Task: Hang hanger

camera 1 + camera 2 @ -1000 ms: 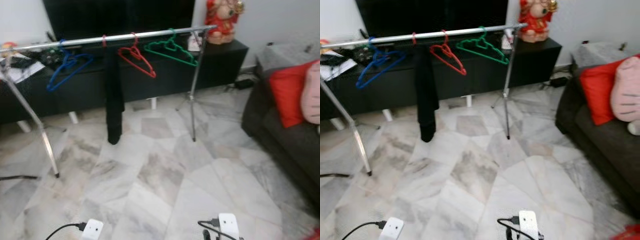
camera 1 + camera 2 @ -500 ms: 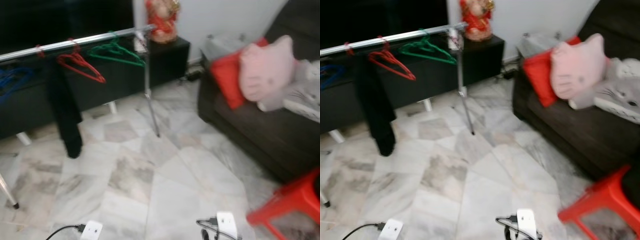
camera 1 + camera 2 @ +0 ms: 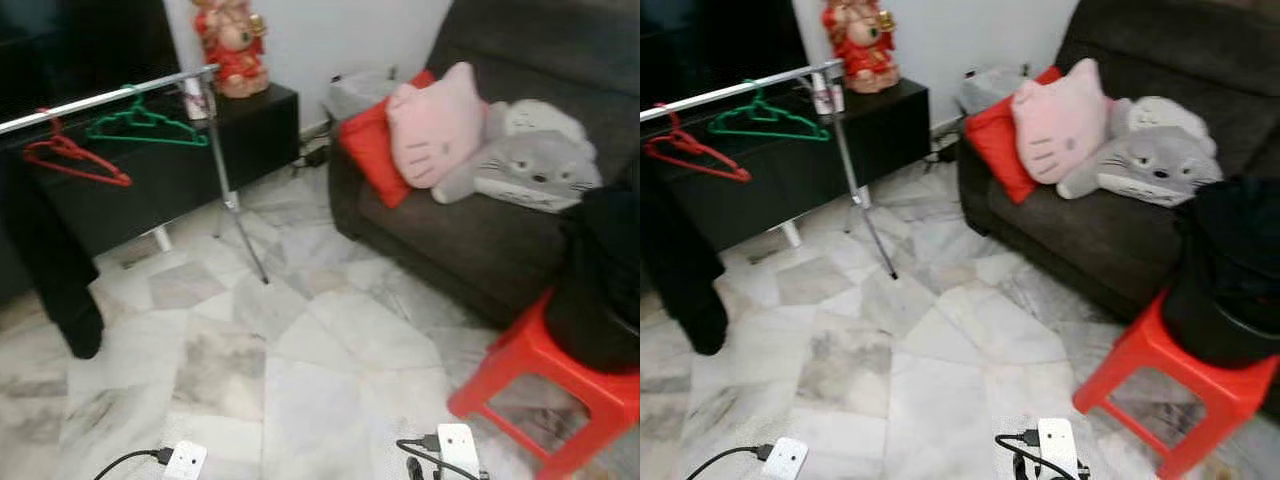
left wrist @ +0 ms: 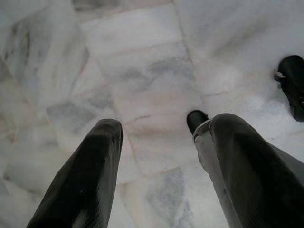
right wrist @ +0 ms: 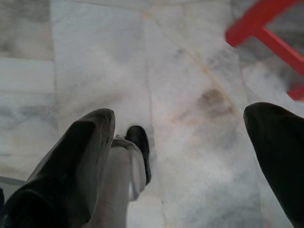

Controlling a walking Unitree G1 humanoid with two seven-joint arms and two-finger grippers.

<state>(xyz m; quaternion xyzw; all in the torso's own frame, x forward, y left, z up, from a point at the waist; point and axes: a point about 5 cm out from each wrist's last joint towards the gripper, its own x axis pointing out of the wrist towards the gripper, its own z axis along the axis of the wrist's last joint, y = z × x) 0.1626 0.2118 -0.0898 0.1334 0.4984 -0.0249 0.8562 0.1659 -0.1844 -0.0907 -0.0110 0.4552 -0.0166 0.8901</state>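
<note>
A silver clothes rail stands at the far left with a green hanger and a red hanger on it, and a black garment hanging down. Both arms hang low. My left gripper is open over the marble floor, nothing between its fingers. My right gripper is open too, above the floor near a red stool leg.
A red plastic stool carrying a black bundle stands at the right. Behind it a dark sofa holds a red cushion, a pink cat pillow and a grey plush. A black TV cabinet lines the far wall.
The camera has swung to the right: the rail slid to the left edge, the blue hanger left the picture, and the sofa, pillows and red stool came into view.
</note>
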